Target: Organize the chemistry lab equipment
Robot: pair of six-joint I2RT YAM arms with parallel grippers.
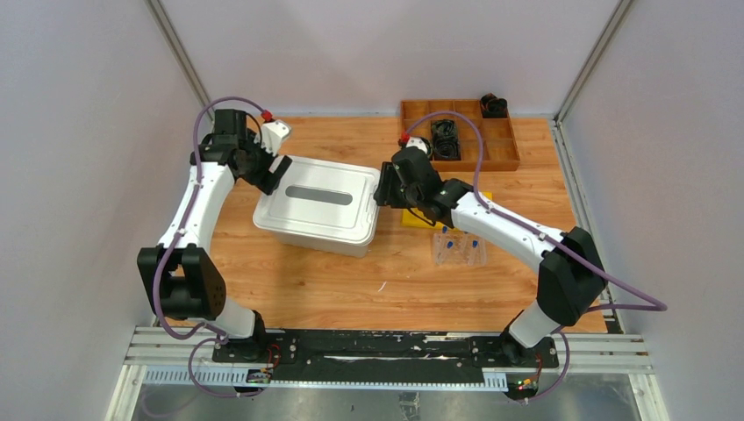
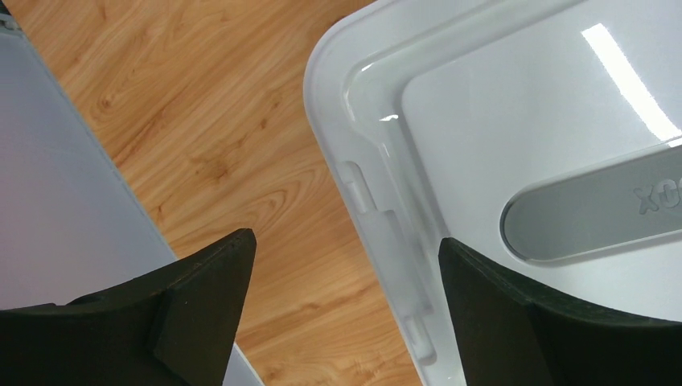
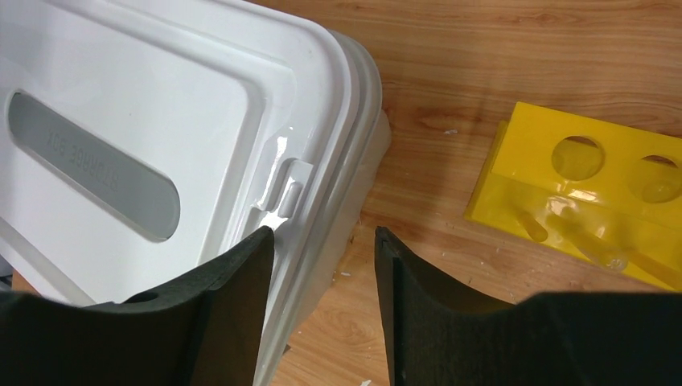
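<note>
Astride bin (image 1: 318, 206) edges, left hand (image 2: 346, 239), right hand (image 3: 324, 231)

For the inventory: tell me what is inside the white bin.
Nothing inside can be seen: the white bin is closed by its opaque lid, which bears only a grey oval inset.

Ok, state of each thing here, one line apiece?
White bin lid: closed, on the bin.
Left gripper: open, astride the lid's left edge.
Right gripper: open, astride the lid's right edge.
Blue-capped tubes: capped, outside the bin.
Yellow rack: holds clear tubes.
</note>
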